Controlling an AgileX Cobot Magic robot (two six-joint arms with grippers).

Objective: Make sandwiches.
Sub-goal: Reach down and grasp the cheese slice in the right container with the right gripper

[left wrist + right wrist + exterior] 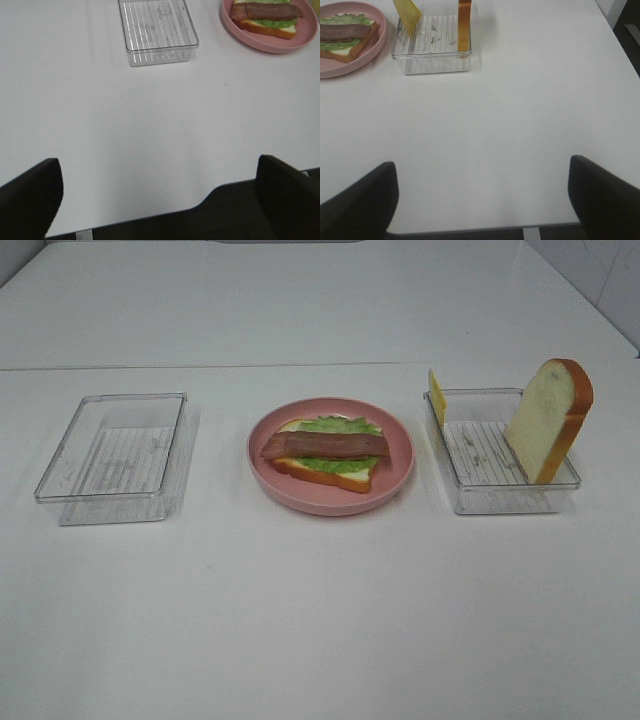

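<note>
On the pink plate [396, 476], the sandwich [325, 450] looks light, its layers loose, best gripped by the crust, while left hand [160, 200] and right hand [481, 200] hang released, empty.

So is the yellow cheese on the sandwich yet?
No, the cheese stands in the right tray, and the sandwich has only bacon on top.

Row of three across the table [320, 630].
At centre, plate [330, 504] under sandwich [326, 447]; at 9 o'clock, tray [115, 455]; at 3 o'clock, second tray [480, 455], bread slice [548, 420] leaning at its 3 o'clock wall, cheese slice [437, 396] at 11.
</note>
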